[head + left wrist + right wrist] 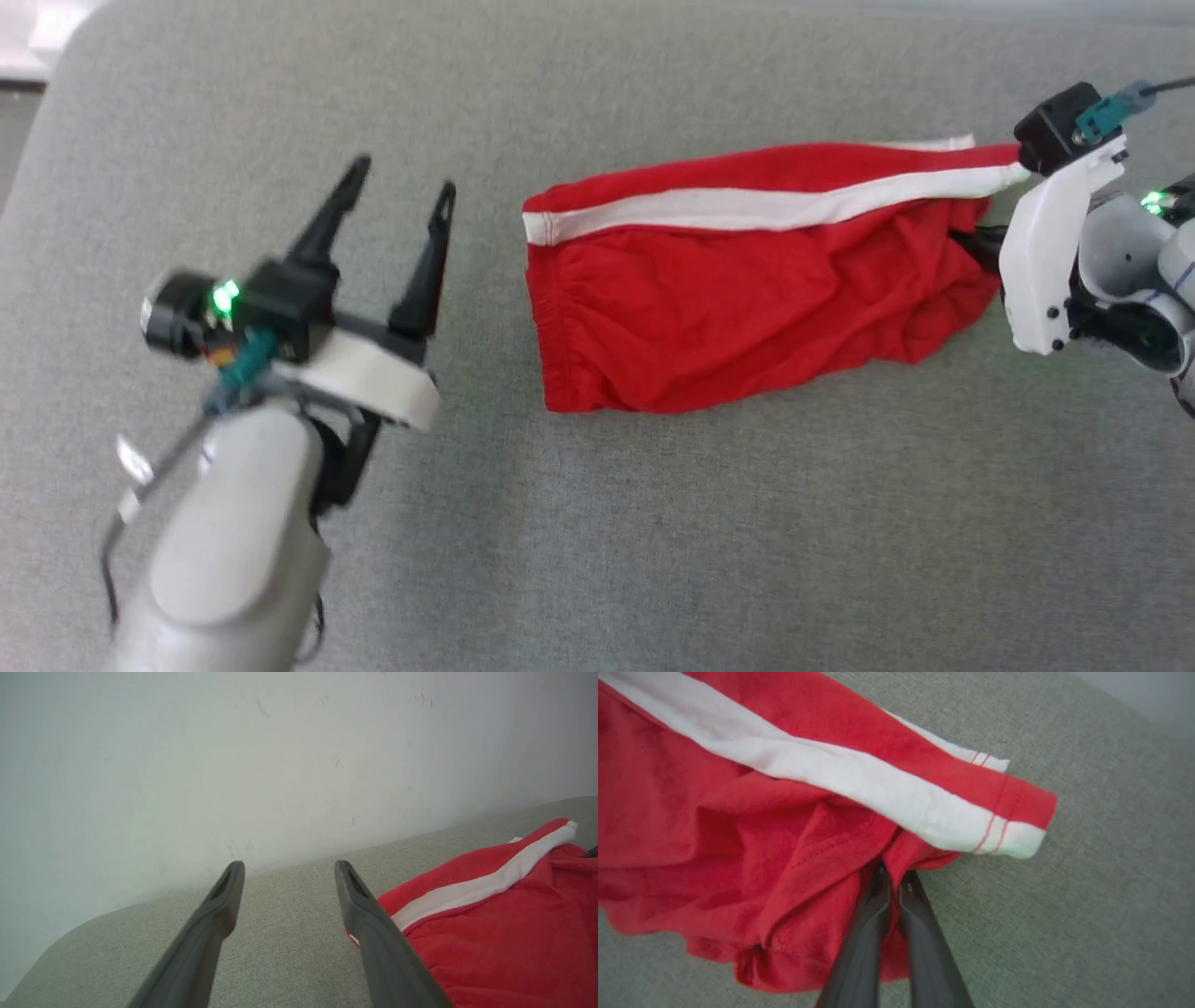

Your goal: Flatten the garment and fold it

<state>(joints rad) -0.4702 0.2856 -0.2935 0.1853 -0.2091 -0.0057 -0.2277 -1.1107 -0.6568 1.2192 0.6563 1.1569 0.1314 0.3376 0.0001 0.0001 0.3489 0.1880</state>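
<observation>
The garment [738,280] is a pair of bright red shorts with a white side stripe, lying crumpled on the grey cushion [653,523]. Its elastic waistband faces left in the head view. My right gripper [895,875] is shut on a fold of red fabric at the garment's [738,826] right end, just under the white hem band. In the head view that gripper [980,245] sits at the garment's right edge, fingers mostly hidden by cloth. My left gripper [403,194] is open above bare cushion, left of the waistband, holding nothing. The left wrist view shows the garment [504,924] beside my right finger.
A pale wall [261,756] rises right behind the cushion's far edge. The cushion's rounded corner [70,56] lies at the upper left of the head view, with floor beyond it. Bare grey cushion stretches in front of the shorts.
</observation>
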